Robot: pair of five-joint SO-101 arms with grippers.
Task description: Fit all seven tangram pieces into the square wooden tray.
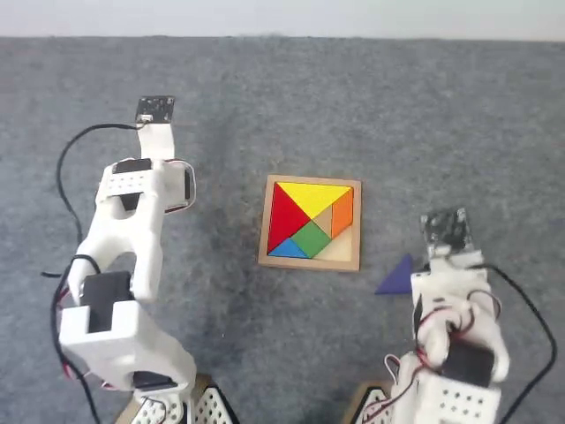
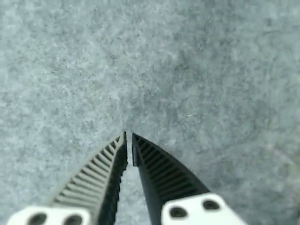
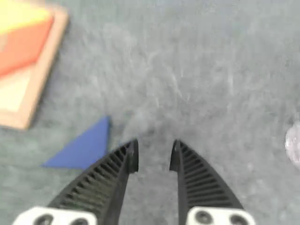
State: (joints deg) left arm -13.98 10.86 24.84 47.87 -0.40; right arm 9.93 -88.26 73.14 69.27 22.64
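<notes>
Grey carpet-like cloth covers the table, with a pale strip of wall along the far edge. Two arms stand on it, and one square wooden tray lies between them.

Five coloured pieces can be counted inside the tray: a yellow triangle, a red triangle, a green square, an orange piece and a small blue triangle. A tan patch between yellow and orange could be a piece or bare wood; I cannot tell which. The near corner looks pale.

One loose blue-violet triangle lies on the cloth just beside that corner, apart from the tray.

The right gripper hangs just beside this triangle, its fingers a narrow gap apart and holding nothing. The left gripper hangs over bare cloth, well apart from the tray, fingers drawn together to a thin slit with nothing between them.

From above, the arms' bodies hide both grippers. A pale round shape is cut off at the right wrist view's edge.
</notes>
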